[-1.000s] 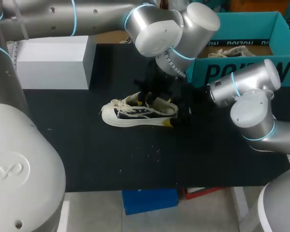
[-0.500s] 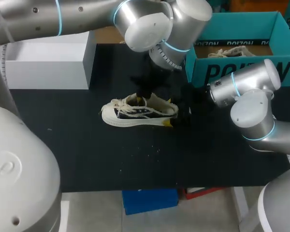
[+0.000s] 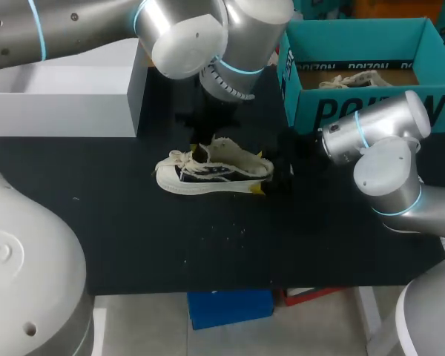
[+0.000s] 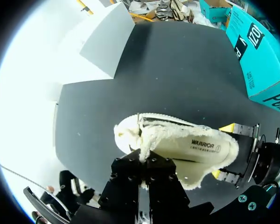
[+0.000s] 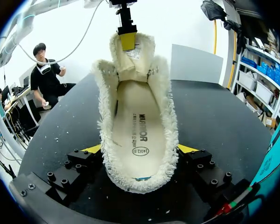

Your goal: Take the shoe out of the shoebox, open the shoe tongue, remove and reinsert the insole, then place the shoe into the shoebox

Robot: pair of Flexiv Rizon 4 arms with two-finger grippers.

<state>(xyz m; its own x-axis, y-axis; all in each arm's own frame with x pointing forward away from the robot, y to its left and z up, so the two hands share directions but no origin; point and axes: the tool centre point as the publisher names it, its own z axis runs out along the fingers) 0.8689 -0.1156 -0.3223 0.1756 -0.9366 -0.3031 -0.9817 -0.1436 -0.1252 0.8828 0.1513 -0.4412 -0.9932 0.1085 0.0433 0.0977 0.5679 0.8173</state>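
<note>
A cream fleece-lined shoe (image 3: 215, 174) with black side panels lies on the black table (image 3: 133, 245), toe to the left. My left gripper (image 3: 200, 152) is above its laces, shut on the fleecy tongue (image 4: 143, 140), which it holds lifted away from the opening. In the right wrist view that tongue (image 5: 130, 58) stands up at the far end, pinched by the left gripper's yellow tips (image 5: 127, 41). My right gripper (image 5: 140, 149) straddles the heel, its yellow fingertips (image 5: 94, 148) pressed on both sides. The printed insole (image 5: 137, 126) lies flat inside.
The teal shoebox (image 3: 363, 111) stands at the back right, with another shoe (image 3: 356, 80) inside it. A white box (image 3: 74, 96) sits at the back left. White crumbs (image 3: 222, 233) speckle the table in front of the shoe.
My left arm has drawn back and to the left, and its fingers have closed on the tongue and pulled it up. The right arm and the shoe's heel have stayed put.
</note>
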